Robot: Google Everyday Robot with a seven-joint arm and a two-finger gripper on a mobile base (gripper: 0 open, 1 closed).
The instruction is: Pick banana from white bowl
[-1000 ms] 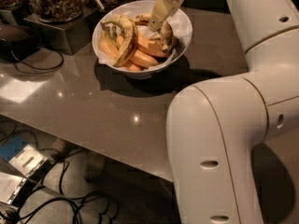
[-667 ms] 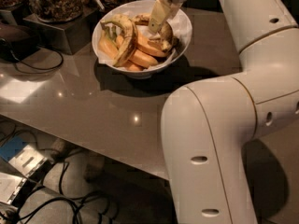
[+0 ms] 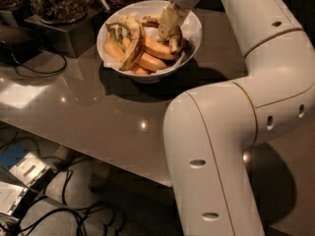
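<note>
The white bowl (image 3: 193, 19) stands at the back of the grey table (image 3: 88, 107), lined with white paper and full of bananas. The banana (image 3: 176, 42), arched, brown-mottled and dark at the ends, lies against the bowl's right side. My gripper (image 3: 170, 29) reaches down into the bowl from above, right at this banana and touching or almost touching it. A paler, longer spotted banana (image 3: 132, 42) arches over the left half. Smooth orange-yellow bananas (image 3: 153, 59) lie underneath.
My big white arm (image 3: 221, 146) fills the right foreground and hides the table's right part. A clear container of nuts (image 3: 56, 1) on a metal stand sits left of the bowl. A dark object with a cable (image 3: 17, 38) lies far left. Cables and boxes (image 3: 29, 191) are on the floor.
The arm's elbow has swung a little to the left in view. The gripper has moved a little lower into the bowl by the banana.
</note>
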